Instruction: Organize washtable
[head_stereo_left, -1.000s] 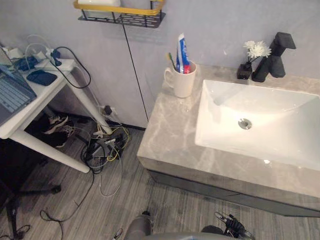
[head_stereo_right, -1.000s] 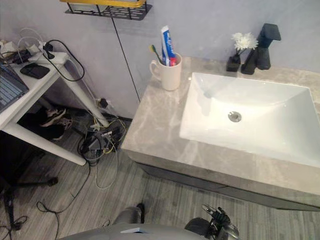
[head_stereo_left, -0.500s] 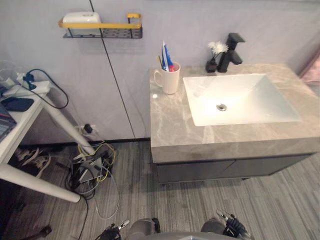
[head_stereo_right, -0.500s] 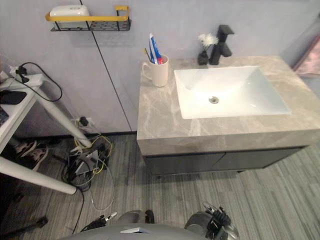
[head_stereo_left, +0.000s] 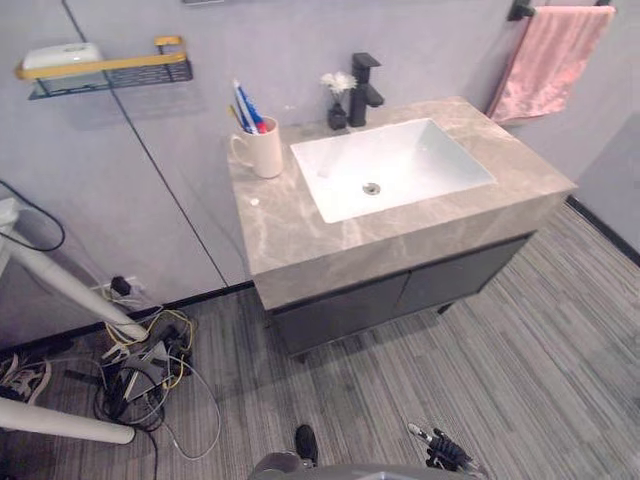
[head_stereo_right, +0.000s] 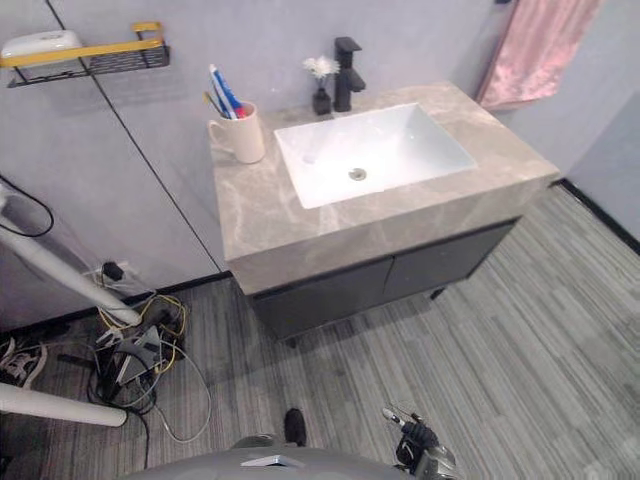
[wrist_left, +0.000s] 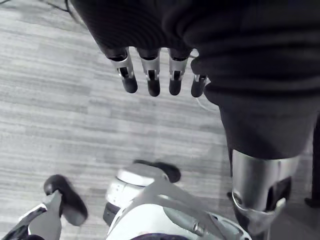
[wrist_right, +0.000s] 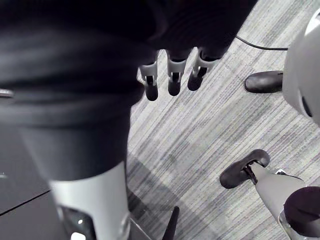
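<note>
Grey marble washtable (head_stereo_left: 290, 235) carried the mug (head_stereo_left: 266, 153) just beside the sink (head_stereo_left: 450, 160). My left hand (wrist_left: 153, 75) and right hand (wrist_right: 174, 75) hung well apart from the sink, fingers slack, empty. A hasty reach could topple the mug.

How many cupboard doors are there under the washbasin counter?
2. The left door is under the counter at its mug end; the right door is toward the towel side. None seems hidden.

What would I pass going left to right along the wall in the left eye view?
wall shelf → mug holding toothpaste → small flower vase → black faucet → pink towel
</note>
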